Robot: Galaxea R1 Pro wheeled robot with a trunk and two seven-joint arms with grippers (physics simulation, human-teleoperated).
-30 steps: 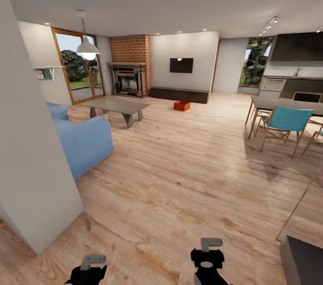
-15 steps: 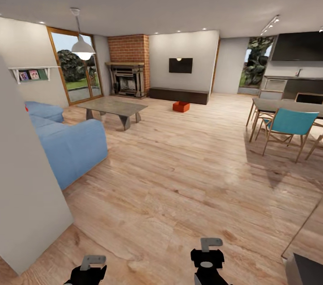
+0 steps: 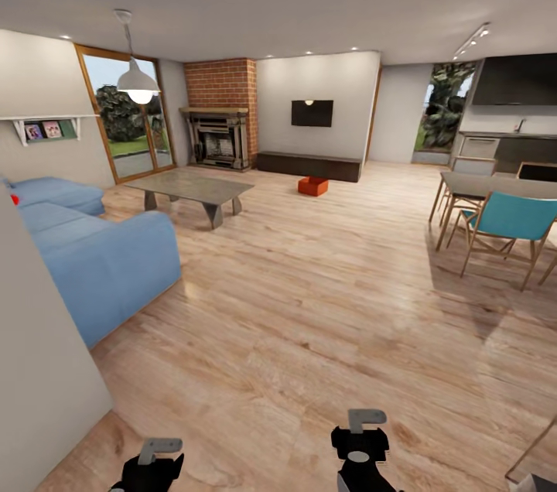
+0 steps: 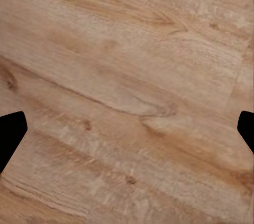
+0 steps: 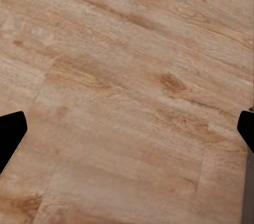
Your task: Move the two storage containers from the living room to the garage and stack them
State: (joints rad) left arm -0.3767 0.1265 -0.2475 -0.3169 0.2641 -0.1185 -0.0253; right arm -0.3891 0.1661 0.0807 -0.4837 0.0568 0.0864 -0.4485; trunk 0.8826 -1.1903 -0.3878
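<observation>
Nothing is moved yet: both sets of jaws are hanging wide and empty over the wood floor [image 3: 309, 322], with one storage container [image 3: 313, 185] sitting far ahead of them, by the dark cabinet [image 3: 309, 165].

2 black wrist ends, grey angled brackets, black fingers [image 4: 10, 137]

A storage container [image 3: 313, 185] sits before the low cabinet [image 3: 309, 165] (sofa [image 3: 93, 260] left, dining table [image 3: 495, 186] right).
</observation>
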